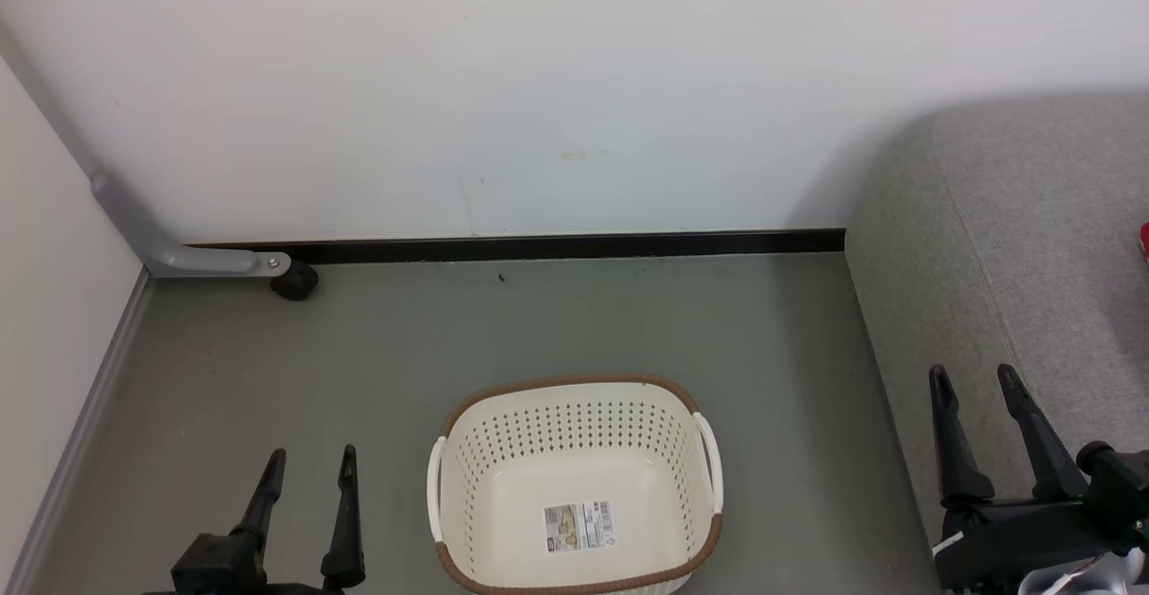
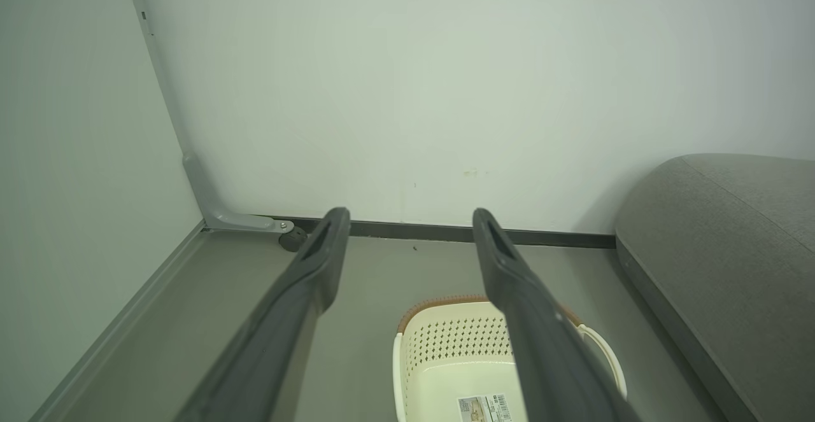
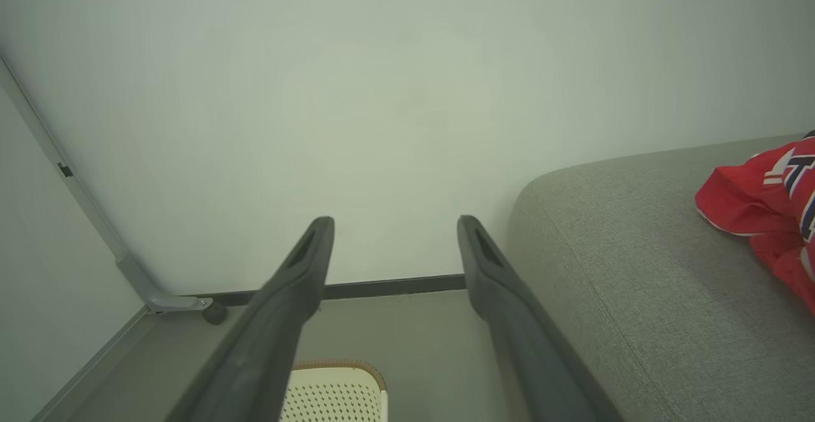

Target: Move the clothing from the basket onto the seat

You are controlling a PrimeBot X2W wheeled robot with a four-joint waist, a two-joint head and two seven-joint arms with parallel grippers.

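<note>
Head view has the basket (image 1: 574, 433) standing on the grey floor with nothing inside but the label sticker (image 1: 580, 526) on its bottom. That leaves nothing there for either arm to reach for. The clothing (image 3: 751, 209) lies well to the right of the basket, up on the seat (image 1: 1032, 245), as a crumpled red heap with white and dark striping. The frame edge cuts it off, so its long axis cannot be told. Of the two arms, the right gripper (image 1: 971, 372) is the nearer to it, hovering over the seat's front edge on the basket's right. The left gripper (image 1: 313, 453) hangs over bare floor just left of the basket. Both have their fingers spread wide and are released, holding and touching nothing. Judged from this, the transfer is still to be done, and any further move would fall to the right arm.
</note>
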